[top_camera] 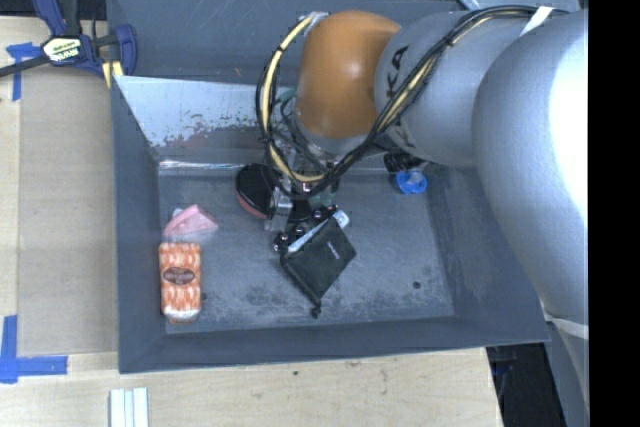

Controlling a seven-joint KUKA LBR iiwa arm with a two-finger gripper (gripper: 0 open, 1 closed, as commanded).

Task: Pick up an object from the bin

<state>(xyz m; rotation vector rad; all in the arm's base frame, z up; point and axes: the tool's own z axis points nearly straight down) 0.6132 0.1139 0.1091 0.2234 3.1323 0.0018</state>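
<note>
My gripper [303, 223] hangs low in the middle of the bin, under the arm's orange cover. It is right at the upper left edge of a flat black rectangular pouch [322, 262] that lies tilted on the bin floor. Whether it touches the pouch I cannot tell. Just left of the gripper lies a round black thing with a red edge [254, 189], partly hidden by the wrist cables.
An orange patterned packet [181, 281] lies at the bin's left side with a small pink wrapper [190, 221] just above it. A small blue thing [410, 181] shows at the back right, under the arm. The arm covers the bin's back right part.
</note>
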